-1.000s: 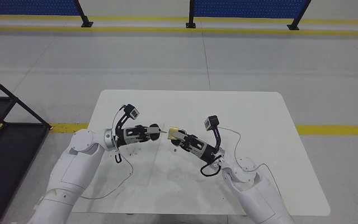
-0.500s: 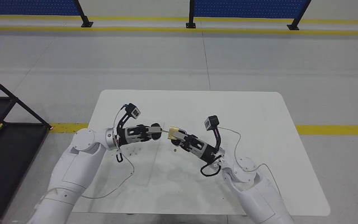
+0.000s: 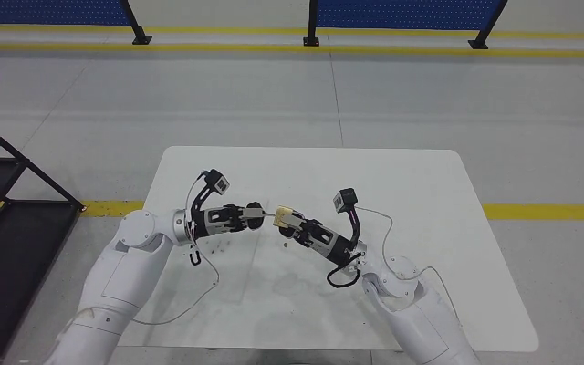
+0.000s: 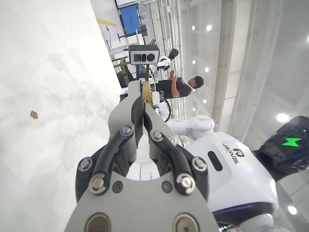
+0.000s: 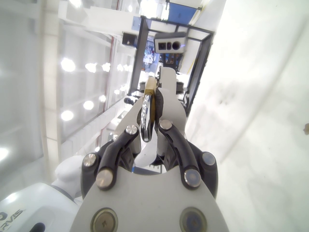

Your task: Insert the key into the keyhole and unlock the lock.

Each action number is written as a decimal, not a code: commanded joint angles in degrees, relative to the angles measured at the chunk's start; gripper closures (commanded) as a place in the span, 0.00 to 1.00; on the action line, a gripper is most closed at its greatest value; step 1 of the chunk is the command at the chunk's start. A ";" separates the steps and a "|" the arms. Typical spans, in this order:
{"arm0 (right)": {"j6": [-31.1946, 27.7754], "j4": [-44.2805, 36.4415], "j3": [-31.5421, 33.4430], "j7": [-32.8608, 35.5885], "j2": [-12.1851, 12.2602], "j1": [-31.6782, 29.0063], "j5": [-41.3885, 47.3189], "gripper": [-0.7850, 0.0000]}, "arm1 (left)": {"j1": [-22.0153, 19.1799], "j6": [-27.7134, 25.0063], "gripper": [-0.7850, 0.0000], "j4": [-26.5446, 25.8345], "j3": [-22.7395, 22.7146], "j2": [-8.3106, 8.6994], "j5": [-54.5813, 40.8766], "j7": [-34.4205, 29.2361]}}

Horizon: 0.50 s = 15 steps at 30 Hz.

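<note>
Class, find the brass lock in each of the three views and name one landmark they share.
Top view: lock above the table, in the right gripper, facing the key in the left gripper.
Left wrist view: lock just beyond the left gripper's fingertips.
Right wrist view: lock between the right gripper's fingers, brass body at their tips.
Shared landmark: the white table.

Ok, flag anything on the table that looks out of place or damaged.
One small brown scrap lies loose on the white table near the right claw; it looks like stray debris. Nothing else stands out.
</note>
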 commanded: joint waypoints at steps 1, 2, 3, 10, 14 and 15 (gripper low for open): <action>0.00 0.00 0.00 0.00 0.00 0.00 0.00 1.00 | 0.07 -0.02 1.00 0.02 -0.13 0.04 -0.04 -0.14; 0.00 0.00 0.00 0.00 0.00 0.00 0.00 1.00 | 0.11 -0.03 1.00 0.02 -0.19 0.06 -0.06 -0.20; 0.00 0.00 0.00 0.00 0.00 0.00 0.00 1.00 | 0.14 -0.01 1.00 -0.01 -0.25 0.08 -0.07 -0.25; 0.00 0.00 0.00 0.00 0.00 0.00 0.00 1.00 | 0.14 0.10 1.00 -0.46 -0.22 0.09 -0.33 -0.34; 0.00 0.00 0.00 0.00 0.00 0.00 0.00 1.00 | 0.05 0.16 1.00 -0.59 0.12 0.05 -0.11 -0.25; 0.00 0.00 0.00 0.00 0.00 0.00 0.00 1.00 | 0.03 0.20 1.00 -0.54 0.21 0.04 -0.03 -0.18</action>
